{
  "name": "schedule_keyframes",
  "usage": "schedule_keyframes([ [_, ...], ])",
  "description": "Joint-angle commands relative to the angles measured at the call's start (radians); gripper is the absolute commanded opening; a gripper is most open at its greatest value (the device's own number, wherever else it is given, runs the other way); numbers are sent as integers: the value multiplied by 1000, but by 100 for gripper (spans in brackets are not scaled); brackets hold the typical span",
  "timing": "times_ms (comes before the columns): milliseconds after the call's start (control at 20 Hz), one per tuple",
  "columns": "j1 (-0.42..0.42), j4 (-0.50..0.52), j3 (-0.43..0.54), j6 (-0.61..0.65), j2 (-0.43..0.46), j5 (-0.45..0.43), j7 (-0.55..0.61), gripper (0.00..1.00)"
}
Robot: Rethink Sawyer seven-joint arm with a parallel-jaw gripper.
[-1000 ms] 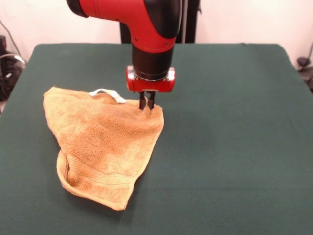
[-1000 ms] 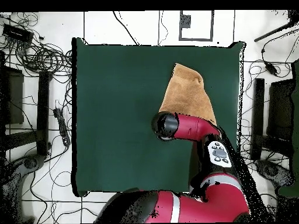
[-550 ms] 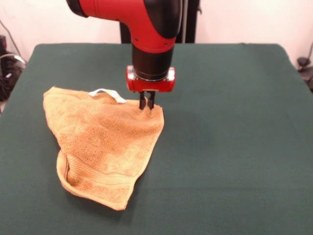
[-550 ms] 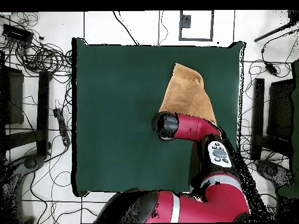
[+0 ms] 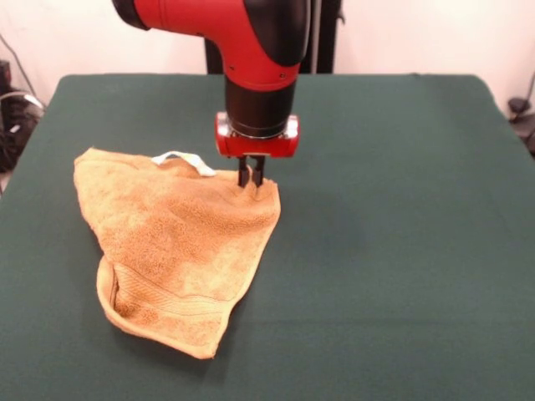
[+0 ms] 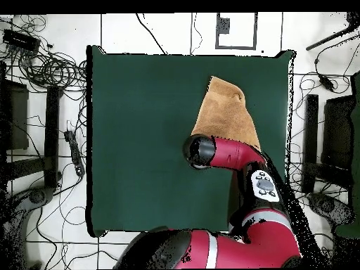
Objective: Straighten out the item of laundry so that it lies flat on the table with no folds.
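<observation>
Green felt table (image 5: 401,217) with a folded orange towel (image 5: 175,251) and the gripper (image 5: 252,177) pinching one of its corners.

Seen from the front, the towel lies bunched into a rough triangle on the table's left half, well clear of the right edge, its woven border band curling near the front edge and a white tag loop (image 5: 185,158) showing at its far side. The gripper's two dark fingers (image 5: 245,174) stand close together, closed on the towel's far right corner, under the red and black arm (image 6: 225,151).
</observation>
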Motion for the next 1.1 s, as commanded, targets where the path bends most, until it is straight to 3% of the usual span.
schedule_keyframes([
  [50, 33, 31, 141, -179, 209, 67, 223, 0],
  [1100, 141, 44, 105, -186, 194, 156, 304, 0],
])
